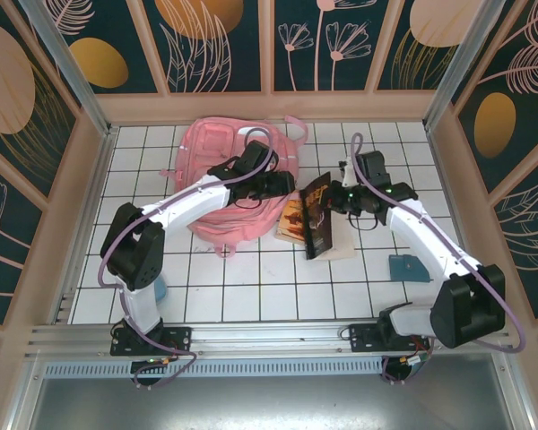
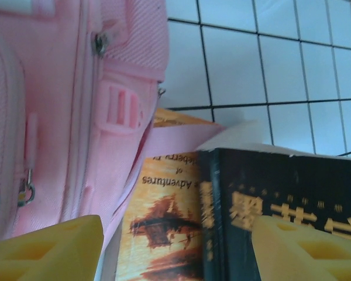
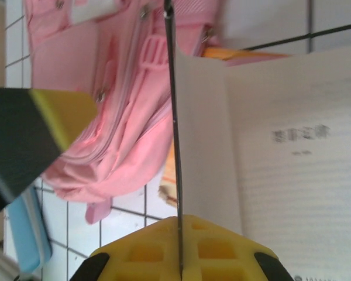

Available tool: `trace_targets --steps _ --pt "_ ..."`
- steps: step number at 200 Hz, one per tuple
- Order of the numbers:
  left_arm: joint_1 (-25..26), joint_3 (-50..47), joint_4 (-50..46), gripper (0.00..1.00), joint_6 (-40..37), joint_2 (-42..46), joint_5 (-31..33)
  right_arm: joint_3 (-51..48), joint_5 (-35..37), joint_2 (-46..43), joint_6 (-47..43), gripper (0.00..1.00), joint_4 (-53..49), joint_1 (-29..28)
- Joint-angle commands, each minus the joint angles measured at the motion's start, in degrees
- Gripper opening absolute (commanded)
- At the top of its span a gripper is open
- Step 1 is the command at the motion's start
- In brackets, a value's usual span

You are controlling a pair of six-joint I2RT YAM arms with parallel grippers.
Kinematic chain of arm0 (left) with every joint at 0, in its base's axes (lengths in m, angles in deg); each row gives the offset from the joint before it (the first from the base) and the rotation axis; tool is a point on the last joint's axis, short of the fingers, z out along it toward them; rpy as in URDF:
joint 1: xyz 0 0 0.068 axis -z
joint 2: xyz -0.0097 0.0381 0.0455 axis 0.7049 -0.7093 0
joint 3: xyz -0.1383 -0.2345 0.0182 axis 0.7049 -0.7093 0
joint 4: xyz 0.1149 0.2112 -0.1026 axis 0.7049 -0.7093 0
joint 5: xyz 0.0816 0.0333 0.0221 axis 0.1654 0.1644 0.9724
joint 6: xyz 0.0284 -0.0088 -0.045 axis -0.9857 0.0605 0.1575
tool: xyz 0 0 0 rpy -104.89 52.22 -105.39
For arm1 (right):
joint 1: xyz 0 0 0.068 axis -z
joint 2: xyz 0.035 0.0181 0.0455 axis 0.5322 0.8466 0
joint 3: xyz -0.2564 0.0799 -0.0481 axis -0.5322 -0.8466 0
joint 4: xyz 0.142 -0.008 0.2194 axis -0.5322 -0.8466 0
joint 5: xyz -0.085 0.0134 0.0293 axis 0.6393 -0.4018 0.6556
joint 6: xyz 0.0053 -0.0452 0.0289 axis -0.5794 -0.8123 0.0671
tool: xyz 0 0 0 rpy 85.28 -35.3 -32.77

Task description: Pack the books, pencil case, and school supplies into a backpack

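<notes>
So the right hand (image 3: pixel 179 234) is clamped shut on just the front cover of the dark book (image 2: pixel 281 187). You can see the cover edge-on, running straight out from between its pads, with a white printed page (image 3: pixel 292 146) flopped open to one side. That's my main worry. It's holding one thin sheet of card, so if it lifts from here I'd guess the block of pages hangs and swings, and the cover either slips out or creases at the spine. The left hand (image 2: pixel 176 240) is spread wide and holding nothing. The orange-brown book (image 2: pixel 164 216) and the dark book both sit right in front of it, in the gap between its fingers. If it closes there it could grab both at once, or just shove them across the counter (image 2: pixel 269 52). A pink strap (image 2: pixel 169 137) also lies across the orange-brown book just beyond that hand, so pulling the book up could snag it and drag the backpack (image 2: pixel 52 117), which sits off to the side of the left hand, touching the books. I can't see an open mouth on the backpack from here. The two hands are also close together, so a bump looks possible.
</notes>
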Motion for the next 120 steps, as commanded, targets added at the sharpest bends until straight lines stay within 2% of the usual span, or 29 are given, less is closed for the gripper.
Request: trace_targets --steps 1,14,21,27,40,52,98,120 --pt "-0.05 -1.59 1.85 0.68 1.8 1.47 -0.44 1.43 -3.52 0.91 -1.13 0.05 3.1 0.01" --pt "-0.06 -2.41 2.59 0.68 2.23 1.24 -1.59 0.15 0.45 2.15 -1.82 0.26 1.73 0.92" --pt "-0.04 -3.02 3.16 0.68 2.48 1.16 -2.26 -0.71 5.08 3.09 -1.94 0.43 0.4 1.5" --pt "0.01 -3.58 3.7 0.68 2.91 1.12 -2.85 -1.06 8.64 3.66 -2.02 0.51 -0.45 1.86" --pt "0.08 -5.11 4.9 0.68 3.92 1.22 -4.03 -1.62 16.92 5.03 -2.24 0.65 -2.14 2.52" --pt "0.46 -6.82 6.16 0.68 4.99 1.57 -4.72 -2.29 21.47 6.17 -2.44 0.73 -1.97 3.23" --pt "4.06 -8.3 7.66 0.64 7.39 -0.03 -5.64 -5.45 19.98 11.28 -0.94 0.75 2.81 5.96" --pt "5.27 -7.88 8.92 0.59 8.64 -2.22 -7.32 -7.51 15.43 13.63 -0.62 0.71 5.9 6.88"
